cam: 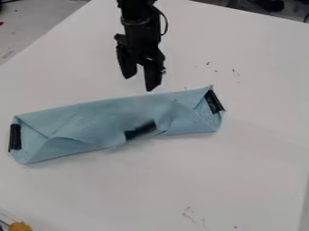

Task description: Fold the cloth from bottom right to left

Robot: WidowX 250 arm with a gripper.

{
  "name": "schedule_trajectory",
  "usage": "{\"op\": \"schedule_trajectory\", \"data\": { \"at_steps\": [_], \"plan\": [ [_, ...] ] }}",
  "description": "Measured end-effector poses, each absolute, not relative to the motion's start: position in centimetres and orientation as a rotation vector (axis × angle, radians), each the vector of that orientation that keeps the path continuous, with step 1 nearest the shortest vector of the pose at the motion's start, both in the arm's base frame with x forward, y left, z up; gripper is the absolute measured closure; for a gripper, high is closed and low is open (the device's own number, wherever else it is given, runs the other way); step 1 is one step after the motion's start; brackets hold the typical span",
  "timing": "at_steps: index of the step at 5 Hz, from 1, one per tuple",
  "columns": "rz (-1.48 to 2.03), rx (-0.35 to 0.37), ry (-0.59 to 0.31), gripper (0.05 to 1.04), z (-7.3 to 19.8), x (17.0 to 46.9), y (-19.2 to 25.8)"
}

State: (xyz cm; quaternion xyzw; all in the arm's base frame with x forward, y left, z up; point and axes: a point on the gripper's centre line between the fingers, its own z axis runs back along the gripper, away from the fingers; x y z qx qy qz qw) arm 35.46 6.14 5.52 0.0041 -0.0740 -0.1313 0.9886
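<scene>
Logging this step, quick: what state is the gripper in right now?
Black two-finger gripper: open, holding nothing, near the far edge of the light-blue cloth.

The black arm (137,25) has 1 cable (166,22) (bowed).

The light-blue cloth (96,119) lies folded into a long, slightly slanted strip across the worktop (151,185), corners tucked inward in creased triangles, with dark strips at both ends and its lower middle edge.
</scene>
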Motion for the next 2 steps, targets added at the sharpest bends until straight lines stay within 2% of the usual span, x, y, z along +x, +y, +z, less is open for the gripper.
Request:
{"op": "schedule_trajectory", "data": {
  "at_steps": [1, 2],
  "plan": [
    [-0.205, 0.028, -0.268, 0.079, 6.90, 36.40, 8.59],
    [-0.182, 0.026, -0.341, 0.083, 7.45, 36.20, 8.47]
  ]
}}
